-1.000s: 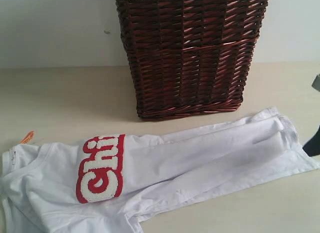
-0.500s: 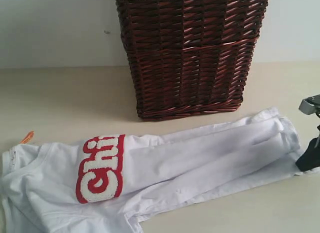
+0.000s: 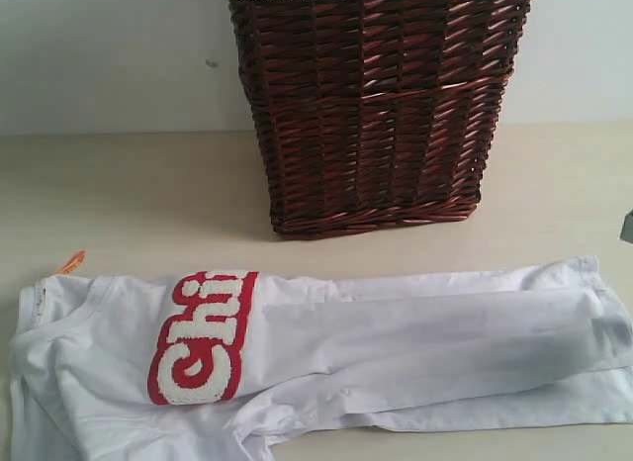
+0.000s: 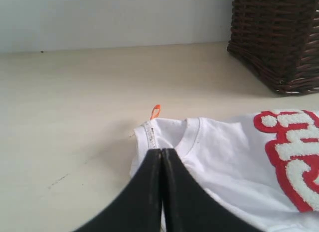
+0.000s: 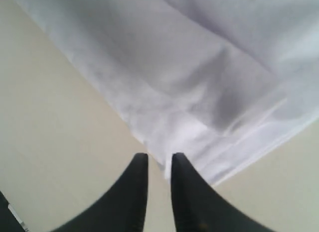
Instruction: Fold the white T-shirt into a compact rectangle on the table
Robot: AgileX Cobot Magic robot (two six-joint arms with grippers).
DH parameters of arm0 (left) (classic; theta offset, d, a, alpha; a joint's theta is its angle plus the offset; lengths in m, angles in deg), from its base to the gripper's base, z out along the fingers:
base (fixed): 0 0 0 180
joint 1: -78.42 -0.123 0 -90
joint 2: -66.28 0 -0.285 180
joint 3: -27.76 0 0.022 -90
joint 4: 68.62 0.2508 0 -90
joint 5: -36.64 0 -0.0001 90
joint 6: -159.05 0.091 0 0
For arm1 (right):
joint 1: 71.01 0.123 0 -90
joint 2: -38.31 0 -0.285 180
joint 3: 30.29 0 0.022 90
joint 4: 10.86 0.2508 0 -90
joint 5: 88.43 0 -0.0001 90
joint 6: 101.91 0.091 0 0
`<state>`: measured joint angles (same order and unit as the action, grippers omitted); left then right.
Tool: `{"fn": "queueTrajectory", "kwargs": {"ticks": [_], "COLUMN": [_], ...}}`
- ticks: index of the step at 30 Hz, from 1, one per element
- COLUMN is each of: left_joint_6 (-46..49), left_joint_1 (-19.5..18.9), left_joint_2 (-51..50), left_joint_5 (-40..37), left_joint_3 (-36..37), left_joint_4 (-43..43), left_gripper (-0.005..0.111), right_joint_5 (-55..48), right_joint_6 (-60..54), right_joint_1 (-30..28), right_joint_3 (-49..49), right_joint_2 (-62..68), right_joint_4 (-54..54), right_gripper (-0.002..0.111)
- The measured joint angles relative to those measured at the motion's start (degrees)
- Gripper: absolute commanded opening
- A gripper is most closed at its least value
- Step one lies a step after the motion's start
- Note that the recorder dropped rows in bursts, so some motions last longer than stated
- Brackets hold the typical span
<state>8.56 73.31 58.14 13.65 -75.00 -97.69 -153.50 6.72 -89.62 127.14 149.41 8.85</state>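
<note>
Left gripper [image 4: 161, 151]: black fingers pressed together, tips in the air well above the shirt; no cloth is nipped between them.

The white short-sleeved cotton T-shirt with fluffy red-outlined letters [image 3: 396, 342] lies lengthwise on the pale beige smooth table [image 3: 129, 194], collar at 9 o'clock, hem at 3 o'clock. A second ago the body was bunched in long ridges. Now it is drawn out flatter and longer, and the small orange neck tag [image 3: 71, 261] has slid a bit toward 3 o'clock. This looks like a stretch-and-smooth step, and no crosswise fold has been made yet.

The dark brown wicker basket [image 3: 376, 115] stands at 12 o'clock of the shirt, near its far edge but apart from it. It could crowd a fold made toward 12.

Right gripper [image 5: 159, 157]: fingers a narrow gap apart, with the hem corner reaching right to the tips. Cannot tell whether it is pinched. The gripper showed at the hem end in the exterior view half a second ago and is not seen there now. A sleeve is still rumpled at 7 o'clock.
</note>
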Motion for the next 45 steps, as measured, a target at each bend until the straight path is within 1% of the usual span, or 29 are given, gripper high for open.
{"fn": "queueTrajectory", "kwargs": {"ticks": [2,3,6,11,13,16,21,26,27,29,33,35,36,41,45], "left_joint_6": [0.0,0.0,0.0,0.0,0.0,0.0,0.0,0.0,0.0,0.0,0.0,0.0,0.0,0.0,0.0], "left_joint_1": [0.0,0.0,0.0,0.0,0.0,0.0,0.0,0.0,0.0,0.0,0.0,0.0,0.0,0.0,0.0], "left_joint_2": [0.0,0.0,0.0,0.0,0.0,0.0,0.0,0.0,0.0,0.0,0.0,0.0,0.0,0.0,0.0], "left_joint_5": [0.0,0.0,0.0,0.0,0.0,0.0,0.0,0.0,0.0,0.0,0.0,0.0,0.0,0.0,0.0], "left_joint_3": [0.0,0.0,0.0,0.0,0.0,0.0,0.0,0.0,0.0,0.0,0.0,0.0,0.0,0.0,0.0], "left_joint_4": [0.0,0.0,0.0,0.0,0.0,0.0,0.0,0.0,0.0,0.0,0.0,0.0,0.0,0.0,0.0], "left_gripper": [0.0,0.0,0.0,0.0,0.0,0.0,0.0,0.0,0.0,0.0,0.0,0.0,0.0,0.0,0.0], "right_joint_5": [-0.4,-1.0,-3.6,-3.2,-1.3,2.3,13.7,17.6,18.4,19.6,20.1,19.7,19.2,15.2,9.2], "right_joint_6": [-1.2,-2.5,-7.7,-22.1,-28.3,-34.6,-41.2,-45.4,-45.6,-45.9,-44.8,-44.2,-44.1,-43.6,-42.9], "right_joint_1": [0.0,0.0,0.0,0.0,0.7,2.9,5.6,5.7,5.7,5.7,5.7,5.7,5.7,5.7,5.7], "right_joint_3": [0.0,0.0,0.0,-0.9,-1.7,-3.1,-5.2,-5.4,-5.4,-5.4,-5.5,-5.5,-5.5,-5.5,-5.6], "right_joint_2": [-4.1,-6.1,-9.8,-8.5,-6.7,-4.3,-2.5,-1.7,-1.2,-0.1,0.7,0.3,0.0,-2.7,-5.7], "right_joint_4": [0.0,0.0,1.7,11.2,13.0,12.1,8.8,7.2,6.7,5.8,5.2,5.2,5.2,4.7,1.8], "right_gripper": [0.043,0.046,0.048,0.047,0.047,0.047,0.047,0.047,0.046,0.041,0.014,0.002,0.0,0.0,0.0]}}
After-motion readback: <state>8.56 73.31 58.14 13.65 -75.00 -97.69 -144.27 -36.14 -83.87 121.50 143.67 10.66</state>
